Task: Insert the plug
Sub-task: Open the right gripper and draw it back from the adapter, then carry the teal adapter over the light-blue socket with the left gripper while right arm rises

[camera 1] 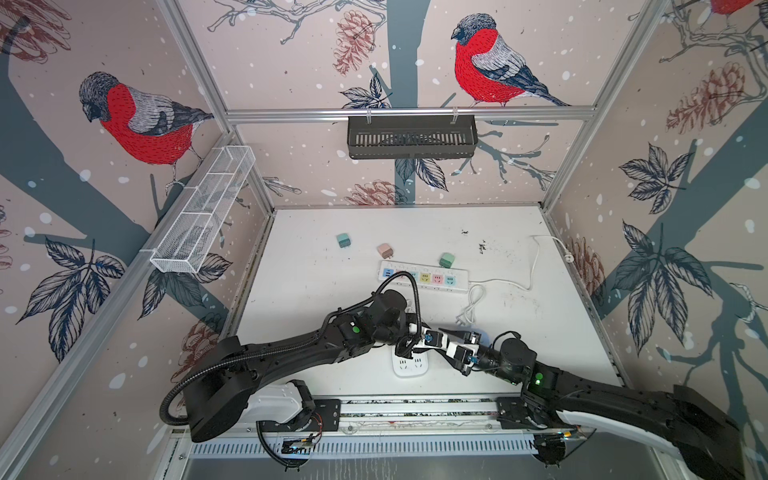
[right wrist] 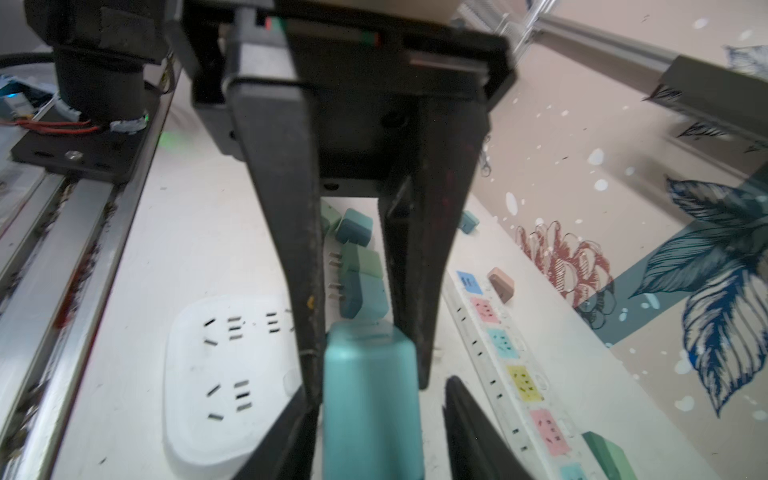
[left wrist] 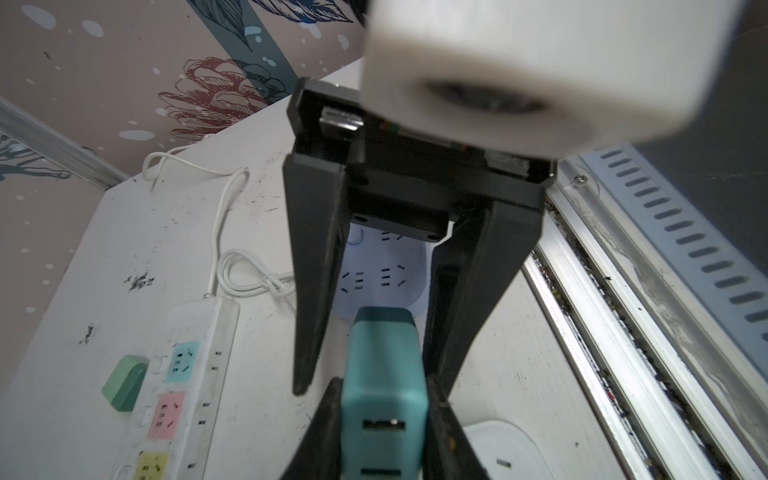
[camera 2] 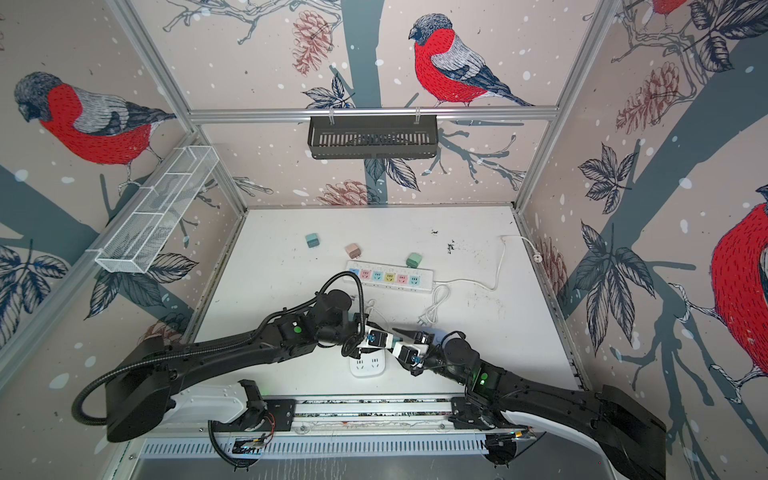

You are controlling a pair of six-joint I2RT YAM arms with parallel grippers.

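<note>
An aluminium rail (camera 1: 415, 409) runs across the near edge of the white surface (camera 1: 316, 266). Just beyond it lies a white socket block (camera 1: 409, 368) with its slots facing up. In both top views it is partly covered by the two arms, which meet over its far edge.

There the left gripper (right wrist: 368, 386), reaching in from the left, is clamped on a teal plug (left wrist: 384, 365). Its fingers (left wrist: 442, 419) press on two opposite sides of the plug's body. The plug is held off the surface at the far edge of the block. The face with two USB slots looks back toward the left wrist, and the prongs are out of sight.

The right gripper (left wrist: 372, 388) comes in from the right, tip to tip with the left one. Its jaws stand apart around the same plug, and a clear gap shows between one finger (right wrist: 461, 419) and the plug's side.

Left of the grippers, between the block and the strip beyond, three loose plugs (right wrist: 368, 264) lie in a row. To the right a white cable (camera 1: 471, 309) lies in a loose coil.

Farther back a long power strip (camera 1: 424, 277) with coloured sockets lies crosswise. On its far side a green plug (camera 1: 446, 259) sits just beside its right end. A pink plug (camera 1: 385, 250) sits near its left end, and a far teal plug (camera 1: 343, 240) lies farther left.
</note>
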